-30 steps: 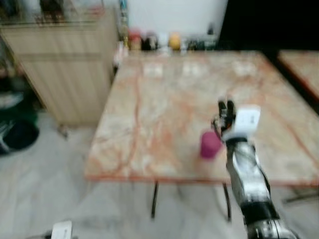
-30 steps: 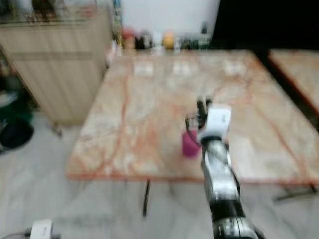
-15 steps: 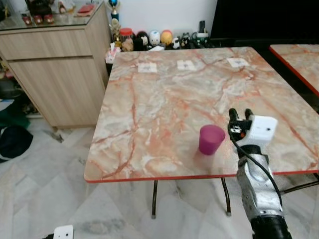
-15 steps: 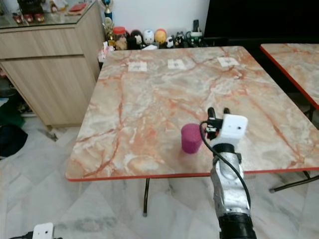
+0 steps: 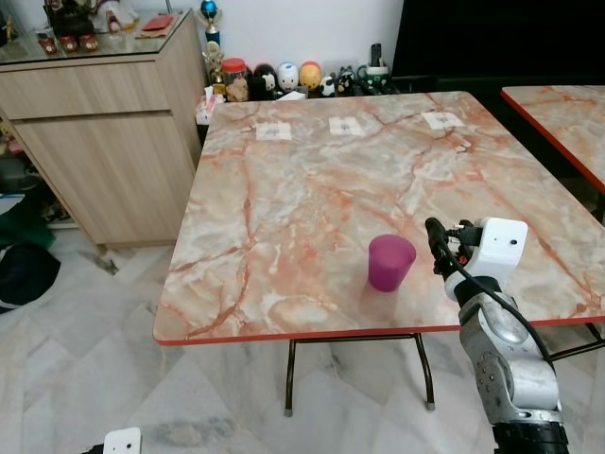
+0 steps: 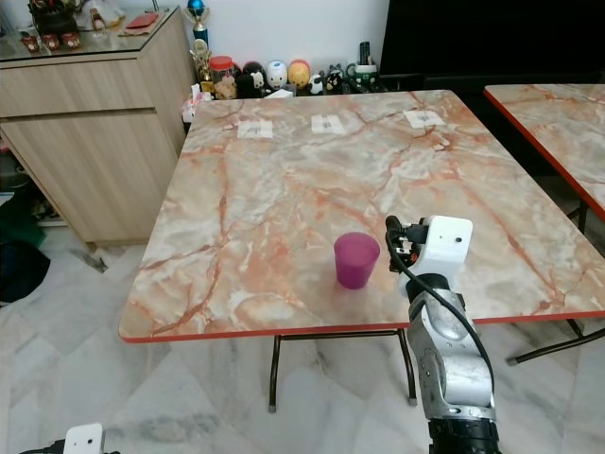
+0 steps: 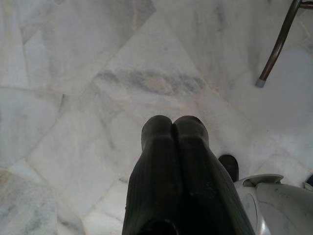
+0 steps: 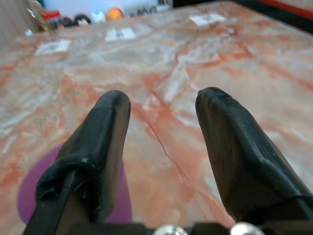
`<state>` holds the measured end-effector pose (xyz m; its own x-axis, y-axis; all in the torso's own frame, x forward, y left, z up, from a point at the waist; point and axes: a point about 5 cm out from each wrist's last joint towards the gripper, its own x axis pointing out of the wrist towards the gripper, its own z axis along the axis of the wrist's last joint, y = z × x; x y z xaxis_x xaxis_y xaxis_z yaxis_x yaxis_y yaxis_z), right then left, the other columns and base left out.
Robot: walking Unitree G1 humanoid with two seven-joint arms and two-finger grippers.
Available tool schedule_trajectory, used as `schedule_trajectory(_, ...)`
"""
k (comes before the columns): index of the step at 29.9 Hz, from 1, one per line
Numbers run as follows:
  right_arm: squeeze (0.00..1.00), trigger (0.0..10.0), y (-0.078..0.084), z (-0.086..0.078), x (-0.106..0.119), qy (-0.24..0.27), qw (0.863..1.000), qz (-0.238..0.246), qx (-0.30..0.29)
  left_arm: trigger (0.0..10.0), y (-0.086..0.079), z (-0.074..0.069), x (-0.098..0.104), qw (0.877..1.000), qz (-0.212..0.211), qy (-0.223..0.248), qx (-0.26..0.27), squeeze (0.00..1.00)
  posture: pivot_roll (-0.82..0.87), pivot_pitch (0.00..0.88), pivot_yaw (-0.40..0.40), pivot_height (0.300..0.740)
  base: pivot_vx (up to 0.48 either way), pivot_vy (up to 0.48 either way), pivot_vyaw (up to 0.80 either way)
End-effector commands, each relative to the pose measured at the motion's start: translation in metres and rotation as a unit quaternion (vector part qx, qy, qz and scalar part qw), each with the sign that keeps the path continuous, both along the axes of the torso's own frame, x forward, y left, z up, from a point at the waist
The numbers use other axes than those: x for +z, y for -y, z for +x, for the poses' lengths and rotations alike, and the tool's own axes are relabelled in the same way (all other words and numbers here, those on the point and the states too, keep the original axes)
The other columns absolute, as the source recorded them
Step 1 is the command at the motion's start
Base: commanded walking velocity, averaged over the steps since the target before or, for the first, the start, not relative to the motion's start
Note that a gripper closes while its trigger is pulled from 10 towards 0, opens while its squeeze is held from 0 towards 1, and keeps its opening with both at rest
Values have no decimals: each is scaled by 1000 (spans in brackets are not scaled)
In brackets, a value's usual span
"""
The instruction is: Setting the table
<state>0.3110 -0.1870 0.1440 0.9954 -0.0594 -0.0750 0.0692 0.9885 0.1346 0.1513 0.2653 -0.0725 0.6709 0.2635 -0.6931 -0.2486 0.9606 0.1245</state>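
Head cameras look down over the marble table; right wrist skims it closely; left wrist apparently faces floor.

One purple cup at the desk's 6 o'clock edge, three white paper cards toward 12 o'clock, two marble desks, one wooden cabinet.

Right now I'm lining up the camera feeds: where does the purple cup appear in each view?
Left eye view: purple cup near the table's front edge, just left of the right gripper.
Right eye view: same spot.
Right wrist view: behind one open finger.
Left wrist view: floor, no cup.
Shared landmark: the marble table.
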Motion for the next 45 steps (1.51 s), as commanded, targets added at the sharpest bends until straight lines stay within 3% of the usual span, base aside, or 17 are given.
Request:
schedule_trajectory(1,0,10000,2,1,4,-19,1000,14,-3,10000,1,-1,-1,1000,1,-4,-1,0,4,31,18,740,0,0,0)
schedule_trajectory(5,0,10000,4,2,-2,-56,998,27,-6,10000,1,-1,-1,1000,1,-3,-1,0,9,31,17,740,0,0,0)
schedule_trajectory(15,0,10000,-1,4,-8,-79,995,61,10,10000,1,-1,-1,1000,3,0,0,0,11,33,20,740,0,0,0)
schedule_trajectory(19,0,10000,-11,9,-14,-98,990,89,47,10000,1,-1,0,1000,3,1,-2,0,14,34,19,740,0,0,0)
schedule_trajectory(30,0,10000,-15,20,-15,-97,989,93,55,10000,-1,-1,0,1000,5,3,0,0,15,35,22,740,0,0,0)
schedule_trajectory(45,0,10000,-24,22,-26,-119,985,99,77,10000,1,0,0,1000,5,5,0,0,24,35,21,740,0,0,0)
